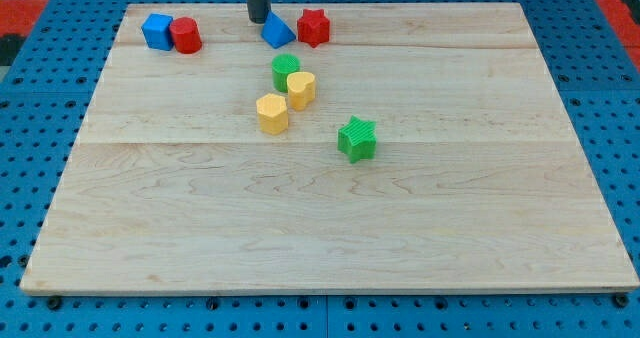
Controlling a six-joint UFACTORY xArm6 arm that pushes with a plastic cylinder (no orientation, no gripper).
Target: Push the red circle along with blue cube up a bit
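Red circle (186, 35) touching blue cube (157, 30) at its 9 o'clock, near board's (320, 218) top left. My tip (258, 20), a plain rod, no jaws, well apart at 3 o'clock, beside blue triangle (278, 30).

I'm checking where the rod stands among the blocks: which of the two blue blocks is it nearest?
The blue triangular block near the top centre, beside the red star; my tip sits at its left edge. The blue cube lies far left, against the red circle.
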